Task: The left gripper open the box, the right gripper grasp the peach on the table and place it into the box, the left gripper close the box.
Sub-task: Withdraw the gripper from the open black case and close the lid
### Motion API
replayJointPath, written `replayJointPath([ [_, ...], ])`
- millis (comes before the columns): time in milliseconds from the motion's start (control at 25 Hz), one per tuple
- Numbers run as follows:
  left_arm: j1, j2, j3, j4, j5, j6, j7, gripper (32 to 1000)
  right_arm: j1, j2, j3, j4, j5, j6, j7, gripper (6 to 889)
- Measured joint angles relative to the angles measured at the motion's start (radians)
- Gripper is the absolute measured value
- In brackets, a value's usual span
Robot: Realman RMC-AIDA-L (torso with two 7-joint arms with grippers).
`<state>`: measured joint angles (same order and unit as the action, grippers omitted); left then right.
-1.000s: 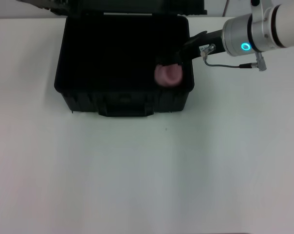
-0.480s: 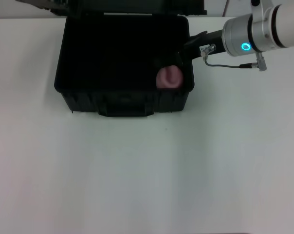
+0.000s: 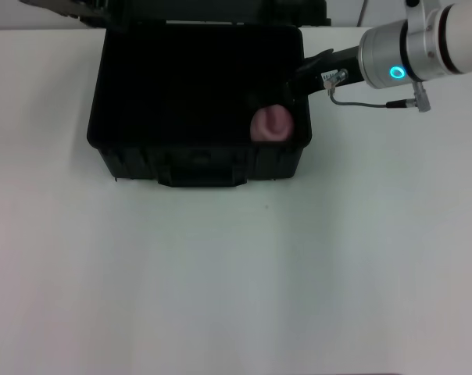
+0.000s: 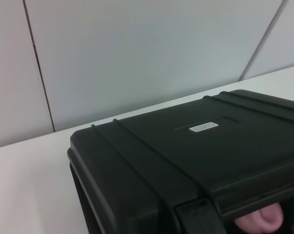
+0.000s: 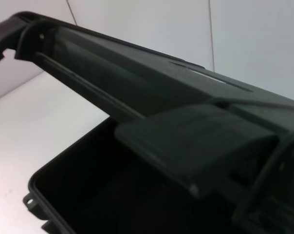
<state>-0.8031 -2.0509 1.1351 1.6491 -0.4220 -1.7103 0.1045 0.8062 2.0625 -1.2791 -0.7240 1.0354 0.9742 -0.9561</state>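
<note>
Black hard case, the box (image 3: 197, 160), lid raised, on a white table (image 3: 236, 281); the peach (image 3: 270, 123) resting inside at its right front corner; right gripper (image 3: 287, 88) poised over the right rim just above the fruit, finger state indiscernible; left gripper partly in view at the lid's left end.

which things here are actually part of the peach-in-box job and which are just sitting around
Part of the job:
- box, lid open
- peach, inside the box at its right end
- right gripper, over the box's right rim by the peach
- left gripper, partly in sight at the lid's left end; its wrist camera looks at the lid

Just there:
- white table
- white label on the lid
</note>
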Motion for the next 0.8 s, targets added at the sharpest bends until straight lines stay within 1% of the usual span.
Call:
replayJointPath([
  [200, 0.002, 0.0, 0.0, 0.0, 0.0, 0.0, 0.002, 360, 0.004, -0.004, 0.008, -0.012, -0.006, 0.054, 0.028, 855],
  [320, 0.003, 0.0, 0.0, 0.001, 0.0, 0.0, 0.003, 360, 0.006, -0.014, 0.008, -0.03, -0.01, 0.096, 0.052, 854],
  [560, 0.007, 0.0003, 0.0, 0.002, -0.001, 0.0, 0.003, 360, 0.007, -0.06, 0.005, -0.072, -0.012, 0.19, 0.115, 854],
  [680, 0.008, 0.0005, 0.0, 0.002, -0.001, 0.0, 0.006, 360, 0.008, -0.081, 0.004, -0.098, -0.033, 0.233, 0.15, 854],
  [800, 0.009, -0.0003, 0.0, 0.002, -0.001, 0.0, 0.007, 360, 0.006, -0.093, 0.008, -0.143, -0.08, 0.279, 0.188, 854],
])
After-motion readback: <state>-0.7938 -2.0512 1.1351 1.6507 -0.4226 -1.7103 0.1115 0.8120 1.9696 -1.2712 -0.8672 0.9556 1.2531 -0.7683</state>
